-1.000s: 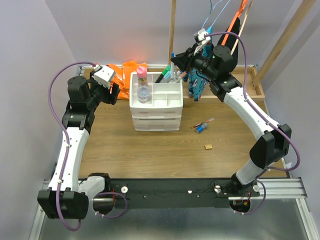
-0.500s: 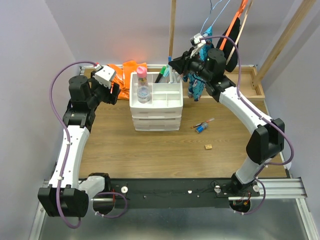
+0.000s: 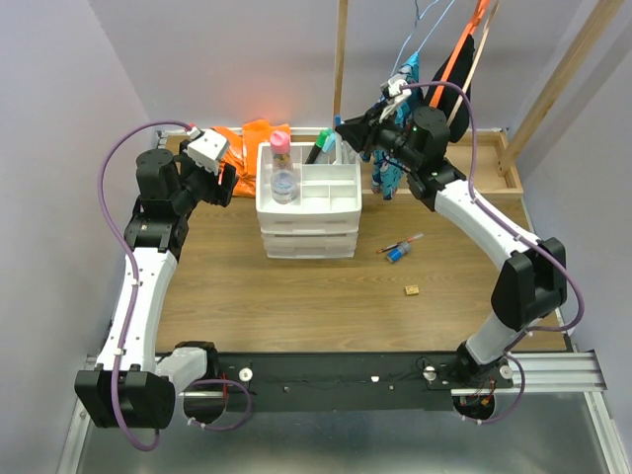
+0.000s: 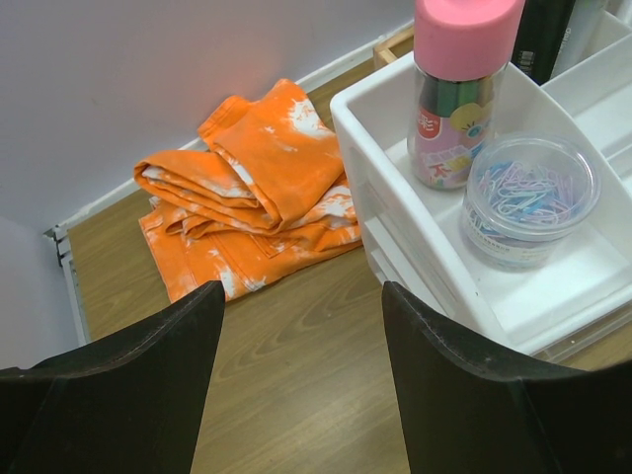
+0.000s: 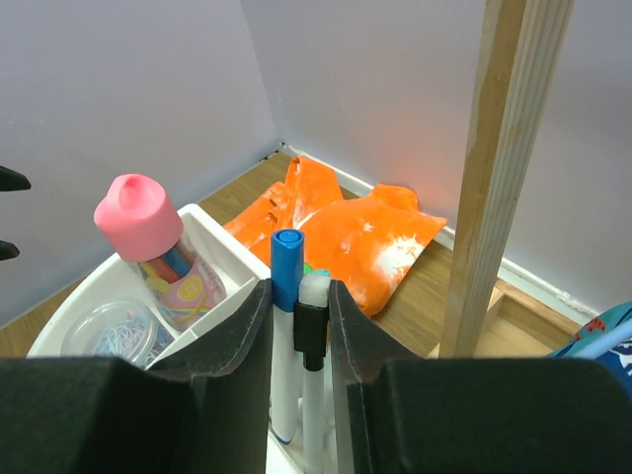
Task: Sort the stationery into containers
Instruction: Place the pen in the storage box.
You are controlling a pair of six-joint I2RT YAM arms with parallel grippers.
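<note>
Two at once: a pair of markers (image 5: pixel 286 272) stands upright, side by side, between the fingers of my right gripper (image 5: pixel 296 288). One has a blue cap, the other a pale cap with a black clip. My jaws are drawn in against them, one finger pressing each outer side, so the pair fills the gap and I am clamped on it. That gripper hangs over the back edge of the white drawer unit (image 3: pixel 308 235), and the markers point down into a rear compartment of its top tray. I cannot tell whether their lower ends touch the bottom. A green-black highlighter (image 3: pixel 319 150) leans in the back row just beside them.

My left gripper (image 4: pixel 301 291) hovers beside the unit's left wall with its jaws wide apart and nothing between them. Past its fingers lies the folded orange cloth (image 4: pixel 247 197), on the table (image 3: pixel 296 296) against the back wall.

In the long left compartment of the tray stand a pink-capped jar (image 4: pixel 459 89) and, just in front of it, a clear round jar (image 4: pixel 530 197) of pastel paper clips.

Out on the table, to the right of the unit, a red-tipped marker (image 3: pixel 406 241) and a blue highlighter (image 3: pixel 397 255) lie touching, with a tan block (image 3: pixel 412 290) nearer my base, apart from them.
</note>
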